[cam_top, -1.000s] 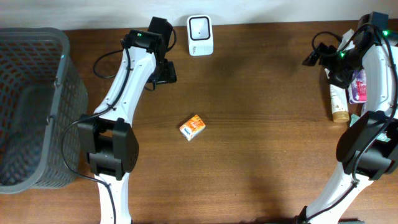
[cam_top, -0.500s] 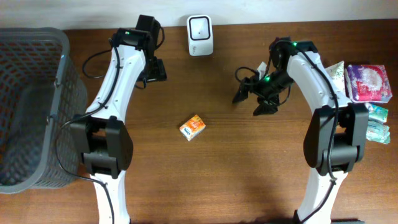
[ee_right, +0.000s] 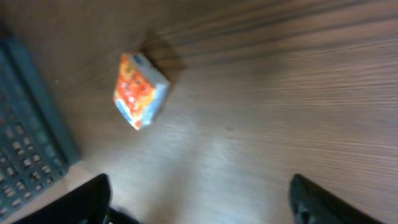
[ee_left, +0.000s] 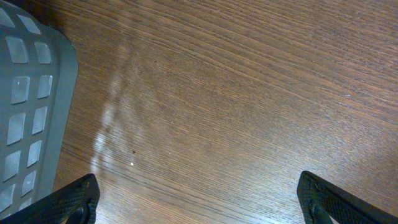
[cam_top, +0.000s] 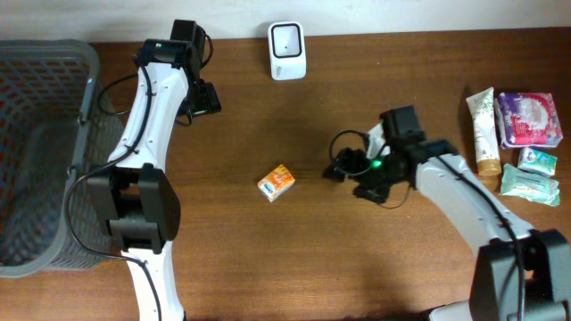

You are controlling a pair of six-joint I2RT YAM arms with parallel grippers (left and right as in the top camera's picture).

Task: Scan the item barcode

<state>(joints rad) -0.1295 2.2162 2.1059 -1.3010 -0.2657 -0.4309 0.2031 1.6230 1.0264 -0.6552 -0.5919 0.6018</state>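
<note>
Fingers point(ee_right: 90, 200) spread wide on your right gripper point(ee_right: 199, 199) — orange box point(ee_right: 138, 90) lies just ahead, untouched; left gripper point(ee_left: 199, 200) gapes too, beside the basket point(ee_left: 25, 106).

From my station the table point(cam_top: 357, 98) reads as brown wood, grain plain, with a soft sheen under the light; the basket point(cam_top: 62, 52) is grey moulded plastic, matt; the small box point(cam_top: 277, 182) looks like printed card; the scanner point(cam_top: 287, 51) is smooth white plastic; the left gripper point(ee_left: 198, 198) has black fingertips point(ee_left: 74, 198), matt and finely textured; the packets point(cam_top: 530, 119) look like glossy film.
</note>
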